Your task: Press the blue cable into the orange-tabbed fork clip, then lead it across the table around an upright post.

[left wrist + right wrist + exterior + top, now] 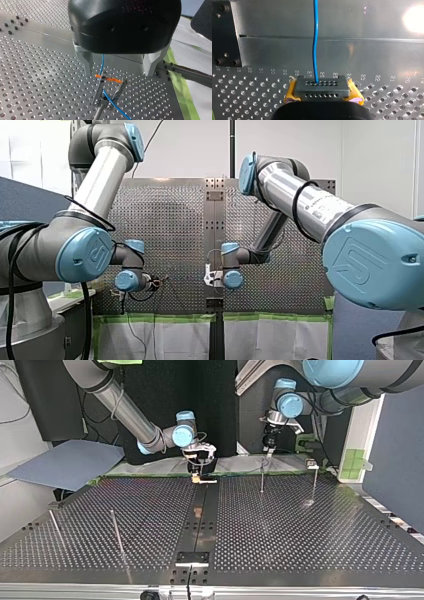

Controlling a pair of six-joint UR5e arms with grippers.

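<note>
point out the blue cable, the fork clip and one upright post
cable (pixel 314 50): right wrist view, on the middle of its straight run.
fork clip (pixel 113 80): left wrist view, on its orange tab.
post (pixel 261 476): top view, midway up its shaft.

My right end effector (pixel 322 86) has its yellow pads (pixel 290 91) set against both sides of a dark block (pixel 329 90) with two rows of holes. A blue cable (pixel 314 50) leaves one upper hole and runs straight ahead over the smooth metal strip, beside a black bolted plate (pixel 224 32).
</note>
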